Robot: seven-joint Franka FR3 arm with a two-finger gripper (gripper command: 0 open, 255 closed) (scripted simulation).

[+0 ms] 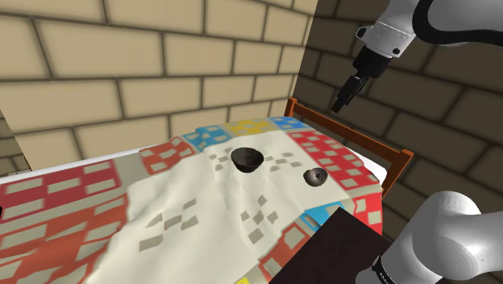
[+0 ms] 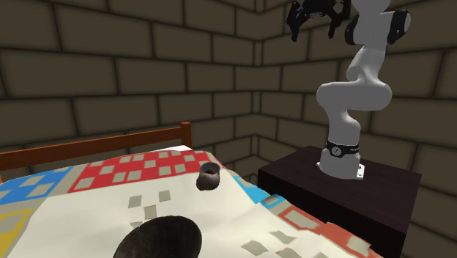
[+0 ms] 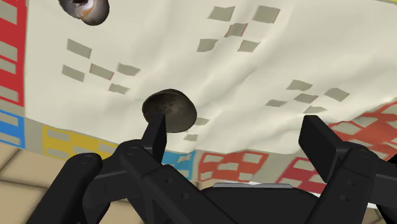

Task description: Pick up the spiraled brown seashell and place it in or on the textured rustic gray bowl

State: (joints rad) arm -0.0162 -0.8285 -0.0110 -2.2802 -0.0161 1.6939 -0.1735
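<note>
Seashell [image 1: 315, 176] lies on the quilted bed [image 1: 185, 218], well below the fingers [image 3: 154, 133], spread open and empty; dark bowl [image 1: 247, 160] near it.

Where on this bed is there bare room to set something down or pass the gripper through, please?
The broad cream quilt from the dark bowl toward the shoulder view's left is bare, and so is the strip between bowl and seashell. Tightest is the corner past the seashell, hemmed by the wooden bed frame and the stand.
</note>
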